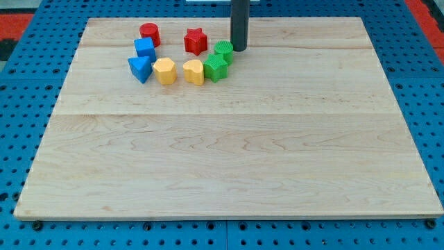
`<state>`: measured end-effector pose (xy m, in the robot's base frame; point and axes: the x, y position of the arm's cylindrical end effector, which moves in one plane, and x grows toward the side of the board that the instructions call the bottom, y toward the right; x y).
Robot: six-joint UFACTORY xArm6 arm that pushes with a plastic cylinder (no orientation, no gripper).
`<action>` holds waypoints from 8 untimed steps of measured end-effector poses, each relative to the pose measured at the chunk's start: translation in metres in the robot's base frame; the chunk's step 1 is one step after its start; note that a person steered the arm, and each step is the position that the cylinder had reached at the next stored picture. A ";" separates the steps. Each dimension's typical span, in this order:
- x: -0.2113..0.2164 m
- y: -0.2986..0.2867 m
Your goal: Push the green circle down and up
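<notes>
My tip (239, 48) rests just beside the small green plastic circle (223, 51), on its right near the pale wooden surface's (229, 153) top, poorly placed for a downward shove; no claw exists.

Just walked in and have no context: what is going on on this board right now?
A robot arm ending in a dark rod is pushing small coloured blocks about a wooden board. My tip sits at the view's top, just right of the green circle, close to or touching it. Another green block lies just below-left of the circle. Nearby to the left are a red star, a red cylinder, two yellow blocks and two blue blocks.
</notes>
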<state>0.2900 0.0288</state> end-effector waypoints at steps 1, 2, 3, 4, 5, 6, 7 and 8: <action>0.018 0.020; 0.041 0.045; 0.047 0.040; 0.047 0.022; 0.037 0.004; 0.016 -0.003; 0.008 0.000; 0.027 0.014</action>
